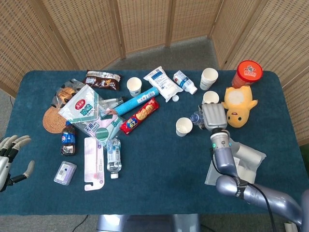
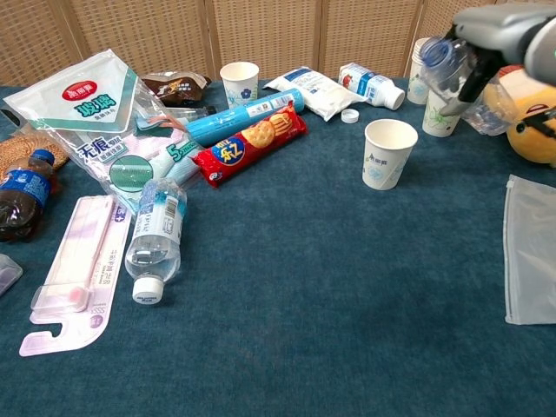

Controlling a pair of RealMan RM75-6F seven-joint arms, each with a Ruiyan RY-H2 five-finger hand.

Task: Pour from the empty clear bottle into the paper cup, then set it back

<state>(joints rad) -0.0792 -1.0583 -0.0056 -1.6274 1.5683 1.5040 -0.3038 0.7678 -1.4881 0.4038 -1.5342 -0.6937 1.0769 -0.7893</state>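
Right hand holding the empty clear bottle aloft, right of the paper cup; left hand idle.

The right hand [image 2: 504, 35] has its fingers [image 2: 476, 80] clamped around the body of the clear bottle [image 2: 460, 74], which hangs tilted in the air, open neck toward the upper left, no cap on it. The paper cup [image 2: 387, 153] stands upright on the desk [image 2: 330, 295], below and to the left of the bottle mouth, apart from it. The left hand [image 1: 12, 157] rests at the desk's left edge, fingers apart, holding nothing. Judgement: the bottle is thin-walled, very light and easily crushed or tipped, with a smooth, slippery wall; a mid-body wrap with light pressure suits it best. Set-down needs care, as an empty bottle topples readily, and a second cup [image 2: 441, 111] and a yellow plush toy [image 2: 534, 117] crowd the spot behind it.
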